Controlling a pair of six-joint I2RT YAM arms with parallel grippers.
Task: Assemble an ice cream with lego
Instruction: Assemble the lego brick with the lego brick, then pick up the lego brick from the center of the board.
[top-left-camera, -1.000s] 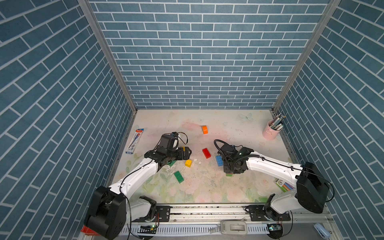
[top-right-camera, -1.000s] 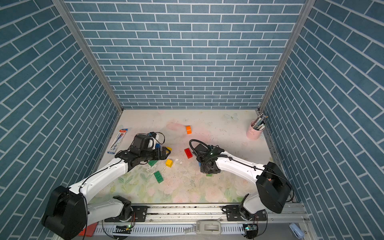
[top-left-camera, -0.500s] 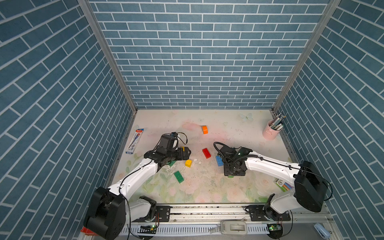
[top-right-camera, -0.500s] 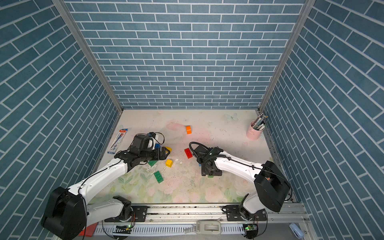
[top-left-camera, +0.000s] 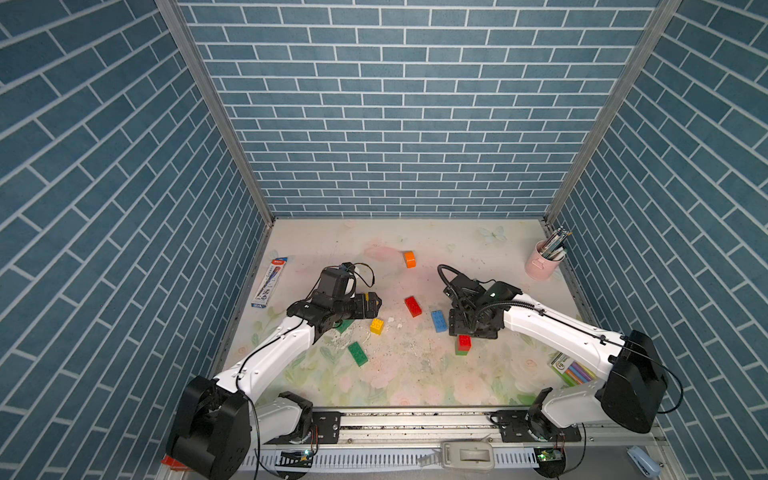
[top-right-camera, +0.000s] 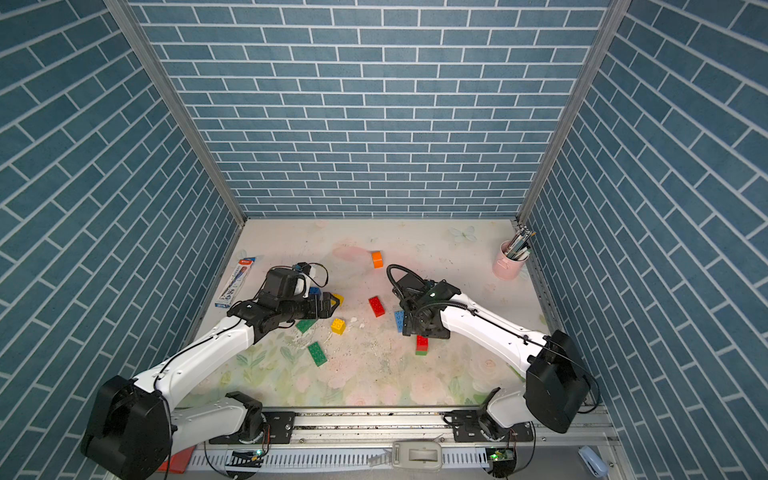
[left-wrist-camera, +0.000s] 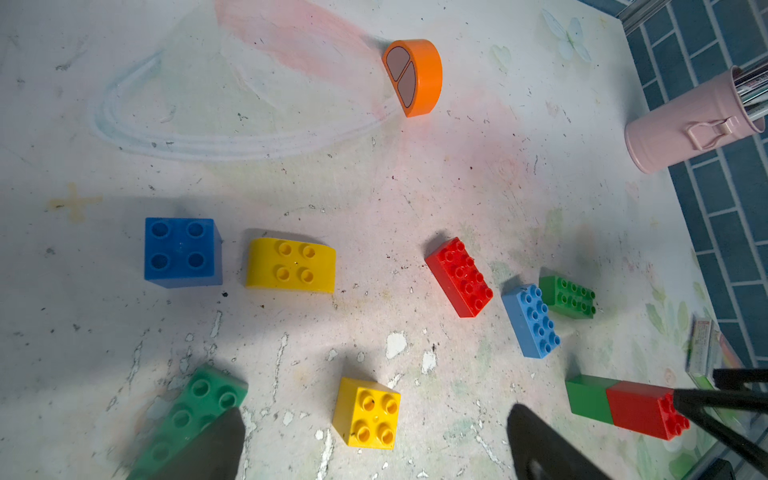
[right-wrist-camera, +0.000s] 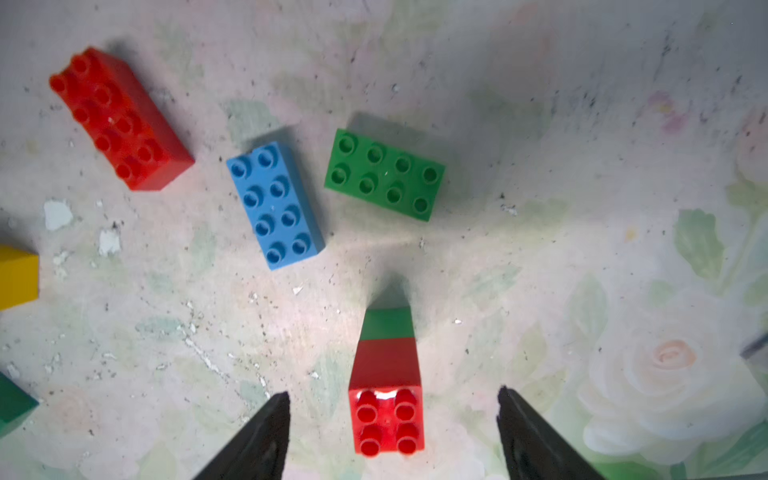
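A red square lego brick stacked on a green one (top-left-camera: 464, 345) (right-wrist-camera: 386, 399) stands on the mat. My right gripper (right-wrist-camera: 390, 395) (top-left-camera: 471, 328) is open above it, with both fingers clear of its sides. My left gripper (left-wrist-camera: 374, 415) (top-left-camera: 372, 305) is open wide over a yellow square brick (left-wrist-camera: 368, 413) (top-left-camera: 377, 326) and touches nothing. Loose around them lie a red oblong (top-left-camera: 413, 306), a light blue oblong (top-left-camera: 439, 321), green oblongs (top-left-camera: 358, 353) (right-wrist-camera: 384, 174), a blue square (left-wrist-camera: 180, 251), a yellow rounded brick (left-wrist-camera: 291, 266) and an orange rounded brick (top-left-camera: 409, 259).
A pink cup of pens (top-left-camera: 544, 262) stands at the back right by the wall. A pack of coloured markers (top-left-camera: 573, 370) lies at the front right beside my right arm. A pen pack (top-left-camera: 269, 282) lies along the left wall.
My right gripper has opened and let go of the red-on-green stack, which now stands alone. The left arm has not moved.
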